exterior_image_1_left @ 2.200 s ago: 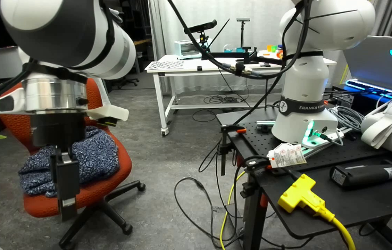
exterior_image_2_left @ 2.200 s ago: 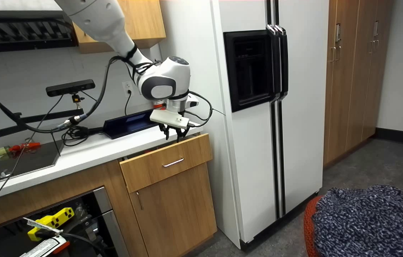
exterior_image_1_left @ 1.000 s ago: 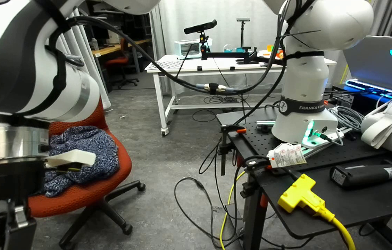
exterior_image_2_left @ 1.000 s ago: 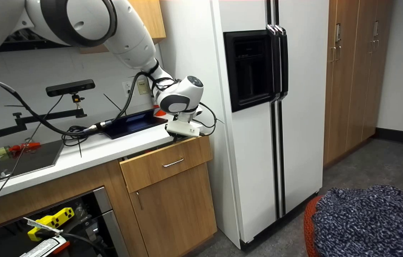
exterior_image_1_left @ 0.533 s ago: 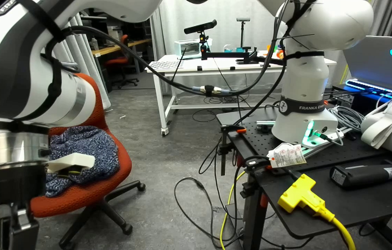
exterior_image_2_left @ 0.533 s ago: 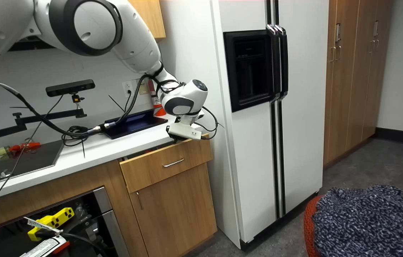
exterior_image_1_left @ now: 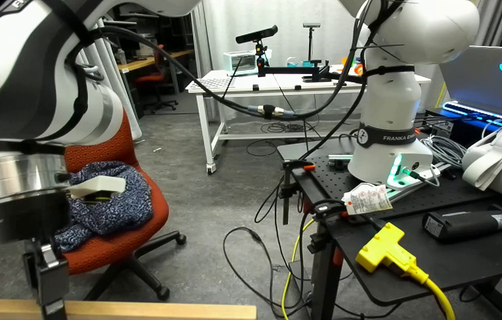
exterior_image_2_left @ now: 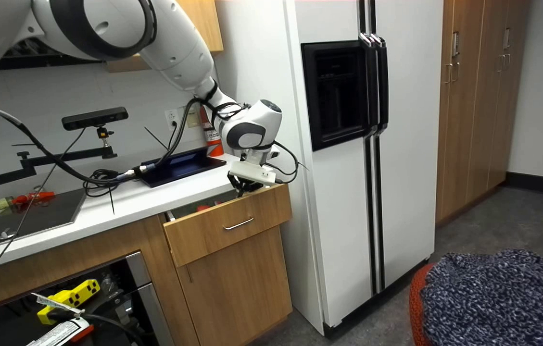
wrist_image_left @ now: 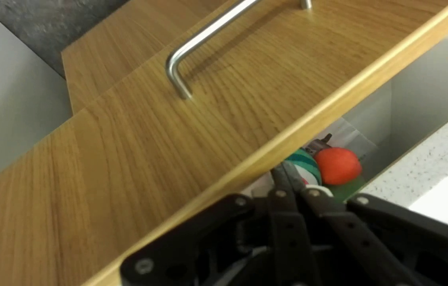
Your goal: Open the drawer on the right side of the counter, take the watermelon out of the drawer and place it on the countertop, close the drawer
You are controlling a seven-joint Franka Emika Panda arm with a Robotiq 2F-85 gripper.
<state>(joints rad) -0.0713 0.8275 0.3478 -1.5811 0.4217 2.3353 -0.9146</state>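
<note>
The drawer stands partly pulled out below the white countertop. Its light wooden top edge shows along the bottom of an exterior view. My gripper reaches down behind the drawer front, fingers together with nothing between them. In the wrist view they sit against or very near the front's inner side; contact cannot be told for certain. A green-striped round thing with a white and red part, likely the watermelon, lies inside the drawer just beyond the fingertips, partly covered by them and the board.
An orange-red round object lies beside it in the drawer. A white fridge stands close to the drawer's side. On the counter are a dark blue tray and a fire extinguisher. An orange chair stands nearby.
The gripper has come down behind the drawer front and closed. Over the last half second the drawer has slid further out, and its top edge has entered an exterior view.
</note>
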